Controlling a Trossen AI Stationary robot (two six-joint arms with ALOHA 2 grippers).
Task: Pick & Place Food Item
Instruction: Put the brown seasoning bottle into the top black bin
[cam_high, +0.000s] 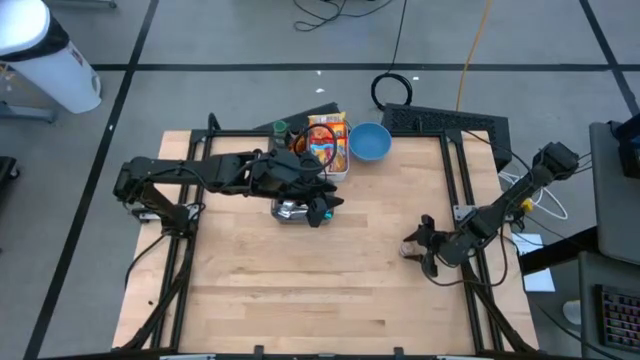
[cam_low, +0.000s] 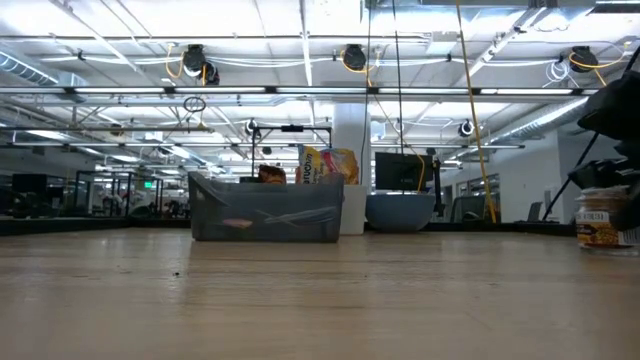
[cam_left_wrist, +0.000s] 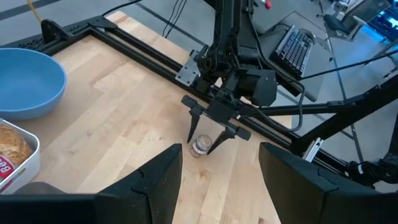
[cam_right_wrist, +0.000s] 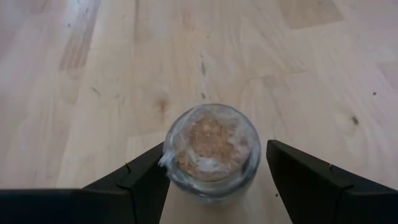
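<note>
Wooden counter (cam_high: 300, 290) first, mostly bare across the near half, leaving free room to carry things over.

Left arm stretched from the left edge toward the middle, parked just near of the bin (cam_high: 343, 172). Probably waiting there rather than working, since nothing lies between its fingers. Left gripper (cam_high: 322, 208) released, fingers spread wide in its own wrist view and aimed rightward across the boards at the other arm.

Right arm folded in from the right edge, bent low to the surface so as to bring its fingers down level with the target.

Bin at the far middle, already stuffed with bright food packets (so very likely the drop-off). Standing well to the left of the jar and farther back.

Blue bowl (cam_high: 369, 141) just right of the bin, nothing visible inside.

Right gripper (cam_high: 416, 245) at the right side, lowered onto the counter and set astride the jar (cam_right_wrist: 211, 149). Fingers open, one on each side, not yet clenched: a gap showing on one flank at least, the other side close or perhaps touching. Placed so, presumably, to close squarely on the round body.

Jar small, clear, upright on the wood, tan crumbly stuff inside, top wrapped in crinkled film (slippery, maybe). Grasp not yet made, judging by that gap; lift and carry to the bin left to do.
</note>
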